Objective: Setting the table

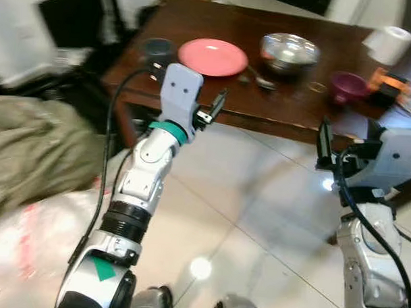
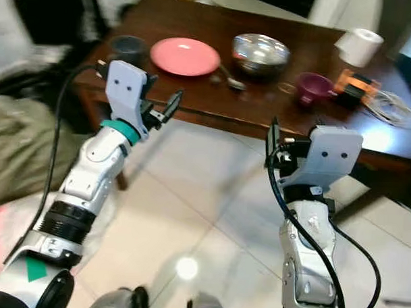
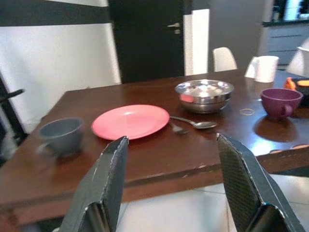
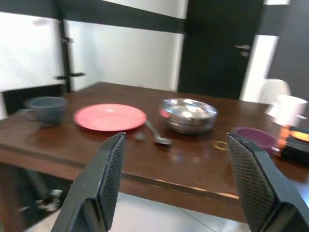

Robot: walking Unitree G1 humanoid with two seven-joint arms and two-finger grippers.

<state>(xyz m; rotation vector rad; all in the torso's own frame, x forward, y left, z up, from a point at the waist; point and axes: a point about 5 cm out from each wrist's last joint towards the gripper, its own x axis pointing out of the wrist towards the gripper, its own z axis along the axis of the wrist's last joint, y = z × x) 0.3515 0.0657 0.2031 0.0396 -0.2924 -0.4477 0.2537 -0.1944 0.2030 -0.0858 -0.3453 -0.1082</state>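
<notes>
The desk (image 3: 159, 159) is dark reddish-brown wood with a glossy top. On it, the plate (image 3: 131, 121) is coral pink, the cup (image 3: 61, 136) slate grey, the bowl (image 3: 204, 94) shiny silver, the mug (image 3: 280, 102) deep purple, and the paper roll (image 3: 266, 68) white. The spoon (image 3: 193, 123) is silver. The floor (image 1: 257, 216) has pale cream tiles with thin dark joints. The left gripper (image 3: 169, 188) and right gripper (image 4: 174, 186) have black fingers with a fine cross-hatched texture. Behind, the wall (image 4: 120, 53) is white with a black band, and the door (image 3: 145, 38) is black.

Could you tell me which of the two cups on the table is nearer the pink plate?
The grey cup, beside the pink plate; the purple cup stands beyond the steel bowl.
</notes>
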